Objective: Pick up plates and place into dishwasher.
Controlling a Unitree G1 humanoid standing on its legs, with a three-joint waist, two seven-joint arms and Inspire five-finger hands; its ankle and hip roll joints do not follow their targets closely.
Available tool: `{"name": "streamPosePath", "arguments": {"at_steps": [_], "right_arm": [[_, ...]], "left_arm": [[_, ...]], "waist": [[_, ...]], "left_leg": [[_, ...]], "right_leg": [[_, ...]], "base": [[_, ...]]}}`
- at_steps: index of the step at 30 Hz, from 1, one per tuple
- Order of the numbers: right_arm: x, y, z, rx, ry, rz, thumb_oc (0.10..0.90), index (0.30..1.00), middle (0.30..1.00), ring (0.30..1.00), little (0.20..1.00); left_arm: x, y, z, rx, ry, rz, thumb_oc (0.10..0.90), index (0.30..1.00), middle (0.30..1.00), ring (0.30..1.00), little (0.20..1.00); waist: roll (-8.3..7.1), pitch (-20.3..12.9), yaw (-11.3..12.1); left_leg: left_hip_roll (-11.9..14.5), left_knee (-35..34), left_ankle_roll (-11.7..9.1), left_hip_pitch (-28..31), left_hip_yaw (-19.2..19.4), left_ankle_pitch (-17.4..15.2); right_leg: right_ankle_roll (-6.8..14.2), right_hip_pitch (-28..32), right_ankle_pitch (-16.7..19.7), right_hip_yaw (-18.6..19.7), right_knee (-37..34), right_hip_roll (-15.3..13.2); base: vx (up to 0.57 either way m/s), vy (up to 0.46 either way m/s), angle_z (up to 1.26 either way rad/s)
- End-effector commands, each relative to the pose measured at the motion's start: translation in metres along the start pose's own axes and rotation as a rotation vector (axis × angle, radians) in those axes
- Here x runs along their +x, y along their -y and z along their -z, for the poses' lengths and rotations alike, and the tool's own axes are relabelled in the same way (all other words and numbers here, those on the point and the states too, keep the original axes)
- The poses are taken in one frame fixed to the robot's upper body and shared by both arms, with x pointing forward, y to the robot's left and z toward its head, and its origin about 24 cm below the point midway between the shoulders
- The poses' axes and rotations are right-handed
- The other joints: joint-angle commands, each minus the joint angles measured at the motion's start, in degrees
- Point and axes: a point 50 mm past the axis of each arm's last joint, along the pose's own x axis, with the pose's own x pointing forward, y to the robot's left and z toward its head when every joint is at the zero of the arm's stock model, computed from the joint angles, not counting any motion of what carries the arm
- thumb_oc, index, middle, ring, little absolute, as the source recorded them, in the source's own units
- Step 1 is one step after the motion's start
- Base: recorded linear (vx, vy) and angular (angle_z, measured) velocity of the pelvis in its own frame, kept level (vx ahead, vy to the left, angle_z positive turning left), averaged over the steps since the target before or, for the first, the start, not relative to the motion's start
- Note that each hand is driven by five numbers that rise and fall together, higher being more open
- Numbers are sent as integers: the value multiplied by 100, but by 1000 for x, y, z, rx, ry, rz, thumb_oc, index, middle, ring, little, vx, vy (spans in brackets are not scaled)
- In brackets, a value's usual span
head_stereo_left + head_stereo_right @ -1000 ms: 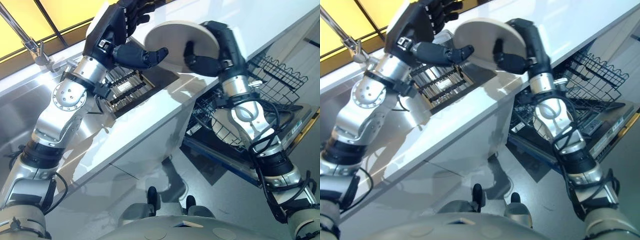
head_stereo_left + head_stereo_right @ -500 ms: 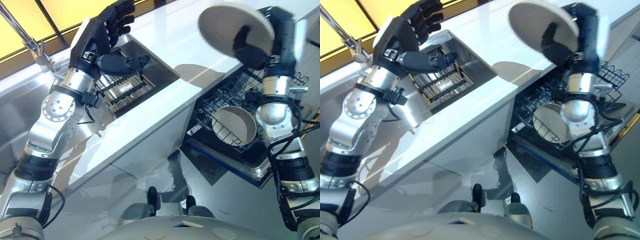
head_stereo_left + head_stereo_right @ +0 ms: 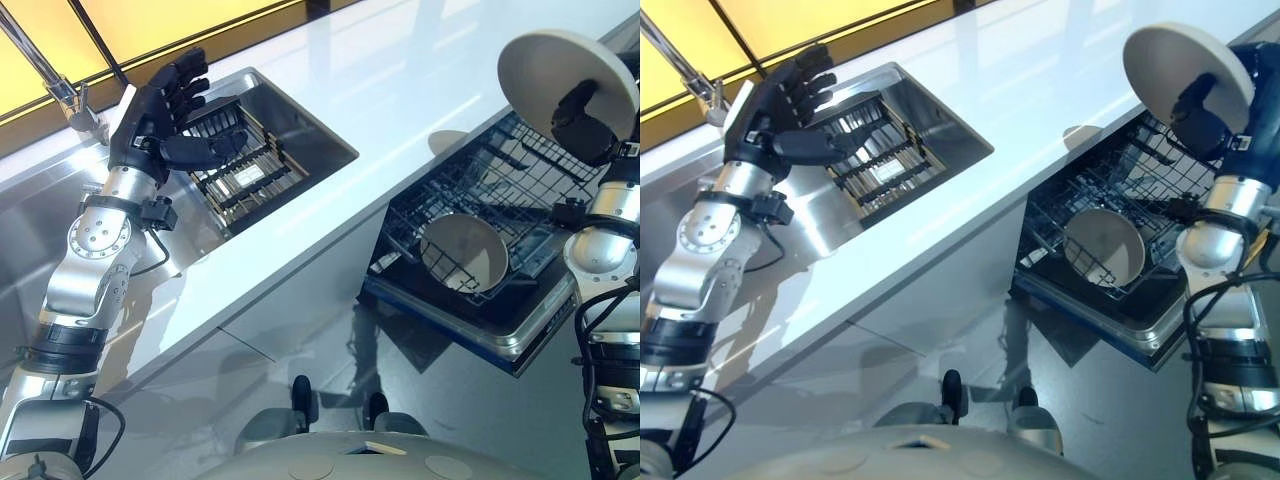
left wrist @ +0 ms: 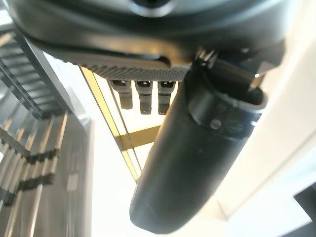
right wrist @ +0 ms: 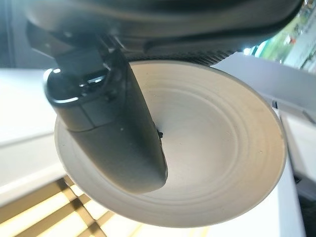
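A beige plate (image 3: 555,68) is held up on edge in my right hand (image 3: 592,118), whose thumb (image 5: 116,133) presses across its inner face (image 5: 212,153). It hangs above the open dishwasher's lower rack (image 3: 478,195), where another beige plate (image 3: 463,252) stands between the wires. My left hand (image 3: 160,120) is open with spread fingers over the sink (image 3: 300,130) and holds nothing.
A dark dish rack (image 3: 240,175) sits inside the sink. A tap (image 3: 62,92) stands at the back left. The white countertop (image 3: 400,80) runs between the sink and the dishwasher. The dishwasher door (image 3: 470,335) juts out over the floor.
My right hand has carried the plate from over the sink rightward to above the dishwasher rack. The left hand let go of it and drew back left over the sink.
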Motion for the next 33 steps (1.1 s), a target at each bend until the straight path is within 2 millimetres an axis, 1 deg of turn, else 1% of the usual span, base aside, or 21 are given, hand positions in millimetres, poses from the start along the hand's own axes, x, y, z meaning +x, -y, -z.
{"name": "streamPosePath", "arguments": {"at_steps": [1, 3, 5, 7, 11, 15, 18, 24, 26, 28, 29, 31, 33], "right_arm": [[24, 29, -20, -70, 161, 154, 100, 300, 300, 300, 200], [23, 30, -11, -128, 130, 138, 100, 300, 300, 300, 200], [22, 29, -5, -150, 101, 120, 100, 300, 300, 300, 200], [20, 28, 2, -212, 89, 102, 100, 300, 300, 300, 200], [16, 28, 13, -294, 56, 79, 100, 300, 300, 300, 200], [14, 35, 35, -391, -35, 52, 100, 300, 300, 300, 200], [18, 39, 44, -457, -84, 33, 100, 300, 300, 300, 200], [35, 44, 57, -578, -174, 17, 100, 300, 300, 300, 200], [40, 46, 59, -618, -191, 11, 100, 300, 300, 300, 200], [43, 47, 61, -642, -199, 8, 100, 300, 300, 300, 200], [46, 50, 62, -666, -210, 11, 100, 300, 300, 300, 200], [52, 56, 60, -690, -212, 32, 100, 300, 300, 300, 200], [62, 64, 55, -703, -205, 66, 100, 300, 300, 300, 200]], "left_arm": [[3, -25, -24, 131, 147, -104, 800, 900, 900, 900, 900], [2, -29, -18, 213, 107, -104, 800, 900, 900, 900, 900], [2, -32, -12, 238, 77, -113, 800, 900, 900, 900, 900], [0, -36, -5, 230, 49, -127, 800, 900, 900, 900, 900], [-6, -36, 5, 216, 11, -130, 800, 900, 900, 900, 900], [-11, -34, 14, 214, -28, -112, 800, 900, 900, 900, 900], [-12, -33, 14, 215, -37, -91, 800, 900, 900, 900, 900], [-8, -29, 8, 238, -22, -56, 800, 900, 900, 900, 900], [-6, -29, 6, 234, -19, -50, 800, 900, 900, 900, 900], [-5, -30, 5, 234, -16, -47, 800, 900, 900, 900, 900], [-6, -31, 2, 232, -10, -37, 800, 900, 900, 900, 900], [-7, -33, -2, 239, 4, -29, 800, 900, 900, 900, 900], [-6, -35, -4, 239, 23, -28, 800, 900, 900, 900, 900]], "waist": [[-129, -912, 10], [-116, -887, 12], [-112, -861, 14], [-112, -834, 19], [-109, -799, 35], [-115, -747, 68], [-110, -676, 112], [-78, -434, 218], [-74, -378, 252], [-68, -324, 270], [-77, -286, 306], [-82, -210, 346], [-65, -107, 386]], "left_leg": [[-89, 14, -2, 423, 166, -718], [-90, 14, 14, 434, 143, -724], [-90, 14, 27, 440, 131, -718], [-93, 14, 33, 459, 139, -723], [-95, 14, 38, 464, 139, -727], [-91, 14, 46, 458, 121, -733], [-91, 14, 47, 442, 102, -717], [-80, 44, 23, 335, 68, -678], [-69, 43, 11, 333, 49, -720], [-61, 56, 7, 292, 51, -664], [-42, 51, 6, 307, 23, -708], [-17, 68, -9, 237, 1, -675], [-1, 81, -36, 148, -46, -630]], "right_leg": [[-109, -282, -92, -60, 439, 380], [-114, -300, -119, -38, 491, 389], [-121, -318, -140, -30, 541, 394], [-114, -312, -150, -38, 559, 389], [-106, -310, -157, -56, 569, 382], [-99, -331, -179, -88, 608, 375], [-101, -358, -186, -122, 645, 368], [-111, -477, -196, -225, 728, 360], [-106, -471, -258, -249, 738, 366], [-115, -502, -218, -267, 756, 372], [-119, -484, -295, -269, 776, 392], [-144, -539, -318, -289, 824, 416], [-174, -606, -331, -311, 859, 443]], "base": [[0, 0, 0], [0, 0, 0], [-13, -42, 0], [5, -20, 0], [0, 0, 0], [25, -29, 3], [26, -49, 3], [-8, -69, 5], [25, -97, 10], [45, -120, 10], [102, -190, 9], [41, -183, 6], [-48, -132, 8]]}}
